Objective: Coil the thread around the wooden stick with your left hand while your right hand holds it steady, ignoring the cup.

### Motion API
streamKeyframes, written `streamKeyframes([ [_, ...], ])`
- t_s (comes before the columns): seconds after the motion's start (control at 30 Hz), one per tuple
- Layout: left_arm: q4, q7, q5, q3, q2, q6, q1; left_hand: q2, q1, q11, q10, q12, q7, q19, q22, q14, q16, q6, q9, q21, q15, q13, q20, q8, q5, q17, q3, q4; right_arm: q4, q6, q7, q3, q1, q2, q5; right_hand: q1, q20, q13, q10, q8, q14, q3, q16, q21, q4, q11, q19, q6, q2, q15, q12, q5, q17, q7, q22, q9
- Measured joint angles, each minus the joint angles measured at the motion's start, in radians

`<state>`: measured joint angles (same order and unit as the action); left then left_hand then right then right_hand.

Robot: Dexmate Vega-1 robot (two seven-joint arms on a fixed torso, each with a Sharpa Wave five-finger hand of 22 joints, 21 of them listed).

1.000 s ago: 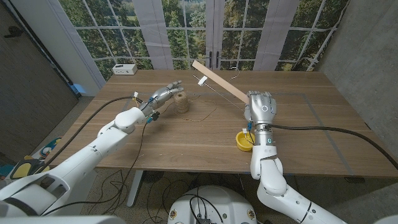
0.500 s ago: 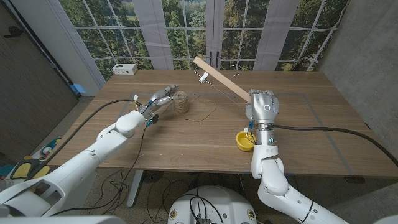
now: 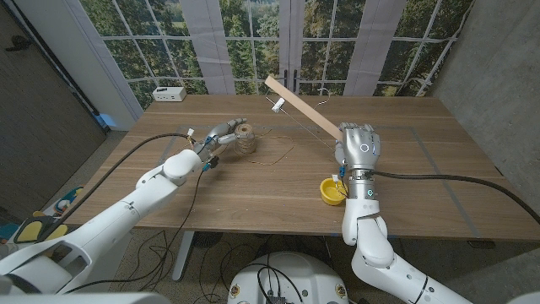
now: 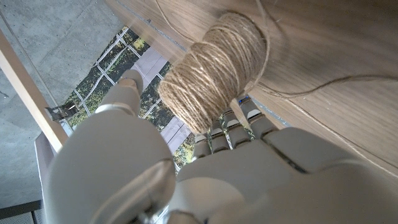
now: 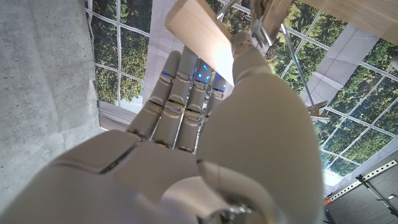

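Note:
A spool of tan thread sits on the table left of centre, and a loose strand loops from it across the wood. My left hand is at the spool, which sits between the thumb and the fingers. My right hand grips the near end of the long wooden stick, which slants up and away toward the window. The stick passes between the fingers and thumb. A white clip hangs on the thin wire beside the stick.
A yellow cup stands just in front of my right hand, near the table's front edge. A small white box sits at the far left corner. Cables trail off the left arm.
My left hand has dropped from above the spool and is still open round it; the spool shifted a little. The stick's far end has risen slightly in my right hand.

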<state>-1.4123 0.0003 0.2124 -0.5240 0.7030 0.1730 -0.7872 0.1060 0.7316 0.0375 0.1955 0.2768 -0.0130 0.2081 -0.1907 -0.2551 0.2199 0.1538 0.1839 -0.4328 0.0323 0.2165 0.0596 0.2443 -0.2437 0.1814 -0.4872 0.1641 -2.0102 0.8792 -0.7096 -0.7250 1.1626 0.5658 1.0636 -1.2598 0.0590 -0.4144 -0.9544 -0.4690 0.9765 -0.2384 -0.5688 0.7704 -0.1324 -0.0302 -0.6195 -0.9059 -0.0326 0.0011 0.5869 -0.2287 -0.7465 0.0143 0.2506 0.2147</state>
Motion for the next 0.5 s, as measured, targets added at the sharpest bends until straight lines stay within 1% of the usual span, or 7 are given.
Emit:
streamKeyframes([
  [0.1,-0.007,0.002,-0.005,-0.01,-0.003,-0.01,0.007,-0.014,0.022,0.002,0.028,0.006,-0.004,0.006,0.0,-0.025,0.01,0.024,0.0,0.0,0.007,-0.002,0.009,0.0,0.012,0.0,0.0,0.0,-0.002,0.0,-0.006,0.003,0.004,0.002,-0.008,-0.002,0.0,0.0,0.0,0.0,0.001,0.0,0.001,0.0,0.0,0.0,0.0,0.0,0.002,-0.001,0.0,0.0,-0.001,0.0,0.0,0.0],
  [0.17,-0.007,0.005,-0.01,-0.01,-0.003,-0.021,0.007,-0.027,0.035,-0.002,0.041,0.012,-0.005,0.015,-0.001,-0.043,0.013,0.033,0.0,0.0,0.01,-0.003,0.015,0.0,0.02,0.0,0.0,0.0,-0.003,0.0,-0.006,0.003,0.006,0.003,-0.008,-0.002,0.0,-0.001,0.0,0.0,0.004,0.0,0.004,0.004,0.0,0.0,0.0,0.0,0.002,0.002,0.0,0.0,-0.002,0.0,0.0,0.0],
  [0.23,-0.011,0.006,-0.014,-0.017,-0.005,-0.029,0.012,-0.04,0.048,0.004,0.05,0.012,-0.008,0.034,-0.003,-0.063,0.014,0.036,0.0,-0.004,0.009,-0.003,0.013,0.0,0.027,0.0,0.0,0.0,-0.006,-0.001,-0.009,0.005,0.008,0.005,-0.014,-0.002,-0.003,-0.001,0.0,0.0,0.004,0.001,0.004,0.007,0.001,0.0,0.004,0.0,0.002,0.002,0.0,0.0,-0.003,0.0,0.0,0.0],
  [0.33,-0.01,0.006,-0.015,-0.019,-0.007,-0.03,0.014,-0.047,0.071,0.004,0.057,0.012,-0.003,0.066,-0.003,-0.082,0.014,0.042,0.0,-0.015,0.008,-0.003,0.007,0.0,0.037,0.0,0.004,-0.004,-0.008,-0.001,-0.009,0.006,0.01,0.008,-0.016,-0.002,-0.001,-0.001,0.0,0.0,0.004,0.001,0.006,0.008,0.001,0.0,0.011,0.0,0.002,0.002,0.0,0.0,-0.007,0.0,-0.004,0.0],
  [0.43,-0.01,0.004,-0.012,-0.019,-0.007,-0.019,0.014,-0.051,0.077,0.011,0.064,0.012,0.004,0.088,-0.003,-0.084,0.021,0.049,0.004,-0.023,0.009,-0.003,-0.005,0.0,0.04,0.0,0.008,-0.002,-0.01,-0.001,-0.009,0.007,0.012,0.011,-0.016,-0.002,0.0,-0.001,0.0,0.0,0.004,0.001,0.007,0.015,0.001,0.0,0.014,0.0,0.002,0.002,-0.003,0.0,-0.009,0.0,-0.005,0.0],
  [0.47,0.029,0.0,-0.008,-0.026,-0.026,-0.008,0.023,-0.055,0.081,0.011,0.064,0.012,0.006,0.091,-0.003,-0.084,0.021,0.051,0.005,-0.023,0.009,-0.003,-0.005,0.0,0.043,0.0,0.011,-0.005,-0.01,-0.001,-0.01,0.007,0.012,0.011,-0.021,-0.002,0.0,-0.001,0.0,0.0,0.004,0.001,0.007,0.015,0.001,0.0,0.014,0.0,0.002,0.002,-0.004,0.0,-0.009,0.0,-0.005,0.0],
  [0.5,0.041,-0.007,-0.004,-0.028,-0.032,0.003,0.026,-0.055,0.081,0.014,0.068,0.012,0.008,0.092,-0.003,-0.084,0.021,0.052,0.005,-0.023,0.009,-0.003,-0.006,-0.002,0.044,0.0,0.014,-0.006,-0.01,-0.001,-0.01,0.008,0.012,0.011,-0.021,-0.002,0.0,-0.001,0.0,0.0,0.004,0.001,0.008,0.015,0.001,0.0,0.014,0.0,0.002,0.002,-0.004,0.0,-0.013,0.0,-0.005,0.0],
])
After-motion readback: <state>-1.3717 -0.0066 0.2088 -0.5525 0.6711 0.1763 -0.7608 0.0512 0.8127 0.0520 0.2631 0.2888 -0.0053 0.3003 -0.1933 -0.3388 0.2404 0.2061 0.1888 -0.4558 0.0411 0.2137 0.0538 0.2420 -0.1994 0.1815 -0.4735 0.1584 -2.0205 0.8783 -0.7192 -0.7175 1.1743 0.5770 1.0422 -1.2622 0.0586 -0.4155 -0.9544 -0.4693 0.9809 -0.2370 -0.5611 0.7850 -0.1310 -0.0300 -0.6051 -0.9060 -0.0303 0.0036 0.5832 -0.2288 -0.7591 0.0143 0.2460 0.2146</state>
